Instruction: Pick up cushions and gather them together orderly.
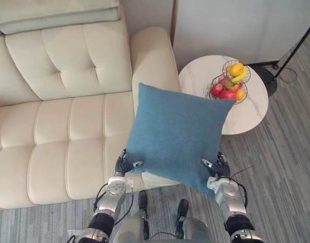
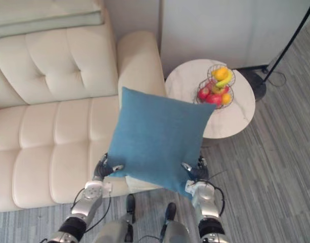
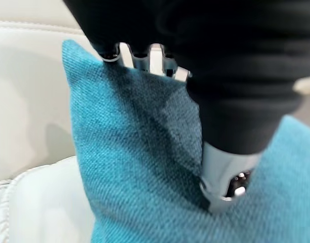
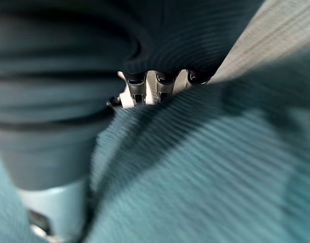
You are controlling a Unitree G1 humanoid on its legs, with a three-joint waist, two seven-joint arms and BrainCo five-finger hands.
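Got my left hand (image 1: 125,165) and right hand (image 1: 219,167) pinching the blue cushion (image 1: 177,136) by its bottom corners; I'd guess soft, light.

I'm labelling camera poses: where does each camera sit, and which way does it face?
Left eye view: on the head, looking down at the blue cushion, sofa and side table; both arms, left hand and right hand show.
Right eye view: beside it, same scene, slightly offset.
Left wrist view: on the left wrist, along its fingers pinching the cushion.
Right wrist view: on the right wrist, along its fingers on the cushion.
Shared: all four show the cushion.
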